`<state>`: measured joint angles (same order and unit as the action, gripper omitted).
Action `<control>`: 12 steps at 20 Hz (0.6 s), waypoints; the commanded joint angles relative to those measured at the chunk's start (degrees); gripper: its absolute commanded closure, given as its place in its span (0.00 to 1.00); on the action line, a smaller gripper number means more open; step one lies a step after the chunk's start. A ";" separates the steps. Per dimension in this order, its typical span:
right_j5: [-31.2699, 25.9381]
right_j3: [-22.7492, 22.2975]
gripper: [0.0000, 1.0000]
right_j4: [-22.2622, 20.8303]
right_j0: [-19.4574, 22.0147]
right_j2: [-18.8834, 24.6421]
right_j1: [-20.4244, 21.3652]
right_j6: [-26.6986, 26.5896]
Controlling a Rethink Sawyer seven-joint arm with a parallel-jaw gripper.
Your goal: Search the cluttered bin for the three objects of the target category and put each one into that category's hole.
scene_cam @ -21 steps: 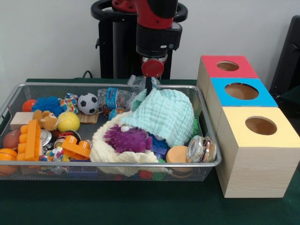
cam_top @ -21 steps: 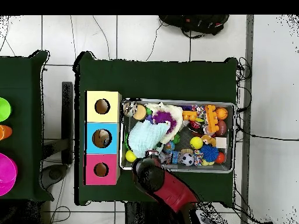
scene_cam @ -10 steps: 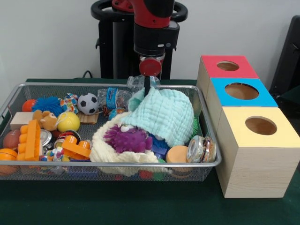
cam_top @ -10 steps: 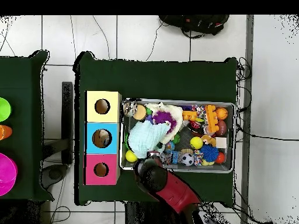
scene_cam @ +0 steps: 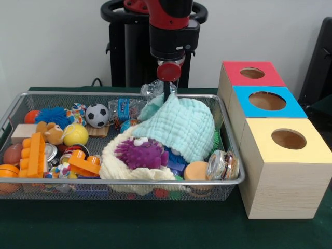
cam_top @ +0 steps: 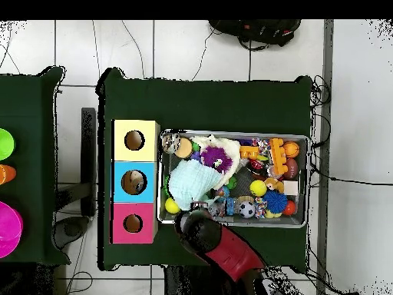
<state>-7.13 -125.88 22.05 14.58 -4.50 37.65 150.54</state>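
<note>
From the front, the arm [scene_cam: 174, 26] comes down over the back of the bin [scene_cam: 119, 181]. The gripper [scene_cam: 167, 96] is a thin dark tip under a red knob. It touches the top of the mint cloth [scene_cam: 181, 127], and the cloth rises to a peak right there. It looks pinched in the jaws, so they seem to be closed on the cloth, but the tip is small and partly hidden. The cloth hangs down from the tip toward the front and right of the bin. It drapes over a white fluffy cloth [scene_cam: 116, 166] and a purple spiky toy [scene_cam: 141, 153]. A crinkly clear bottle [scene_cam: 127, 109] lies just behind and to the left of the tip. On the right stand three boxes with holes: red [scene_cam: 252, 73], blue [scene_cam: 267, 100] and yellow [scene_cam: 288, 139]. All three are to the right of the gripper, outside the bin.

From above, the arm [cam_top: 219, 246] hides the gripper. The mint cloth [cam_top: 192, 181] lies at the end of the bin [cam_top: 303, 223] next to the boxes. The blue box [cam_top: 134, 182] is the one just beside it. The yellow box [cam_top: 134, 140] and red box [cam_top: 133, 223] sit on either side of it.

I cannot tell which kind of thing is wanted. If it is cloths, I think the next move is straight up, then sideways over the boxes. The long hanging cloth could drag other toys along.
</note>
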 commanded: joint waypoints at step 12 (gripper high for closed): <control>-17.88 12.34 0.00 0.64 0.59 -2.61 -1.25 5.38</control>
<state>-20.48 -120.96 22.01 13.94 -7.26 37.64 150.54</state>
